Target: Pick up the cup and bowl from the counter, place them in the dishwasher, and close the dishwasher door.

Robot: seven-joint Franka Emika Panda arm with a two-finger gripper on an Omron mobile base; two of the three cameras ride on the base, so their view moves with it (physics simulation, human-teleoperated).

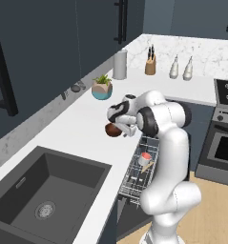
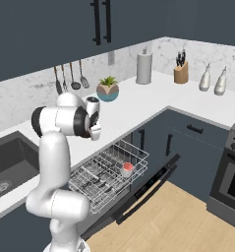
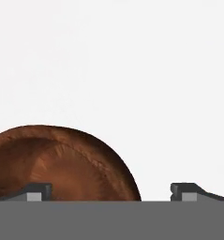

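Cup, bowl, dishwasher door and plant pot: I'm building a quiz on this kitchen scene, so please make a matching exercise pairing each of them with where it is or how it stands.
Things:
1. cup
2. bowl
3. dishwasher door
4. plant pot

Places or states:
A. on the white counter, just under the end effector
B. swung down and open
C. on the counter by the back wall
D. upright in the pulled-out wire rack

Pairs: 1-D, 2-A, 3-B, 4-C
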